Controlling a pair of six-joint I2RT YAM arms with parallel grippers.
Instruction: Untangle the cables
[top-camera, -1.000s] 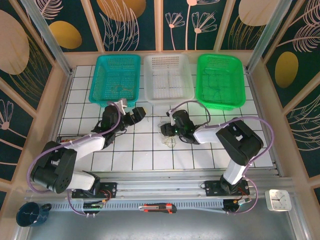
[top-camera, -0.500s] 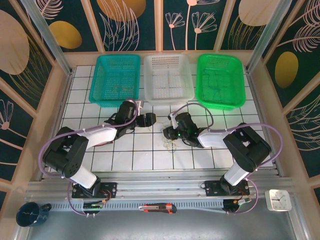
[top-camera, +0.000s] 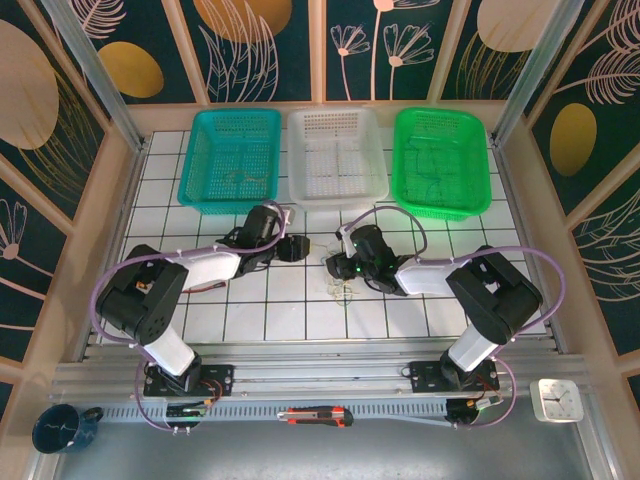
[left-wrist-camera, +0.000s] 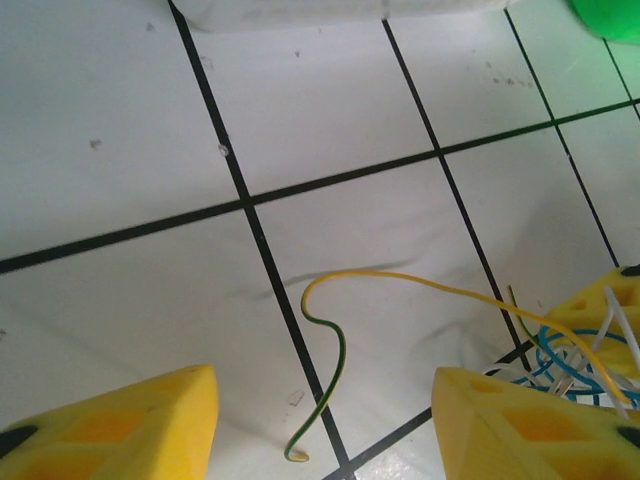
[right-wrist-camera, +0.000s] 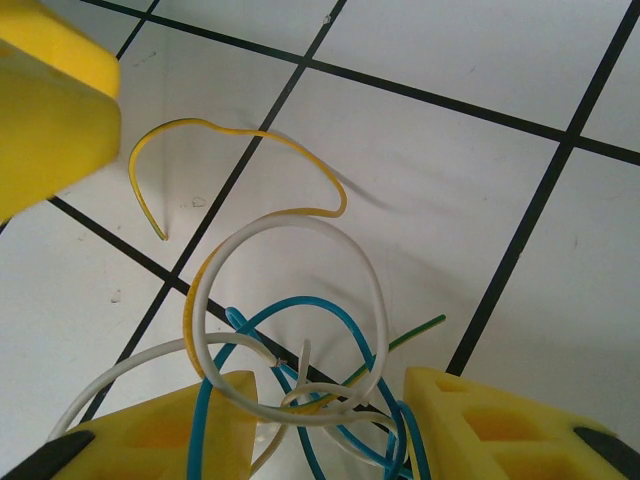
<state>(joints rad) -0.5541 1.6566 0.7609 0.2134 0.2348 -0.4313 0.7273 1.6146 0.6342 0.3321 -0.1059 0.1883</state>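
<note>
**Operator:** Yellow-green cord (left-wrist-camera: 400, 277): where does it sit against the left gripper (left-wrist-camera: 325, 385)?

**Cataloguer:** Item one, free end. It lies on the tiled table (left-wrist-camera: 120, 120) between your left claw's spread fingers and touches neither. Claw state: released, holding nothing. From there the cord arcs off to that claw's right, into the cables (right-wrist-camera: 300, 300).

**Operator:** And the cables?

**Cataloguer:** Item two, blue, white and yellow-green loops. They are bunched between the jaws of the right gripper (right-wrist-camera: 325, 385), which reads as part open around them.

**Operator:** Handling note?

**Cataloguer:** My judgement: lower your left claw until the pads straddle the cord just behind its tip, then close squarely, because thin wire slips out of a slanted pinch. Draw it away from the right claw, low and slow. Let the right claw anchor the bundle so only the one cord slides out.
</note>
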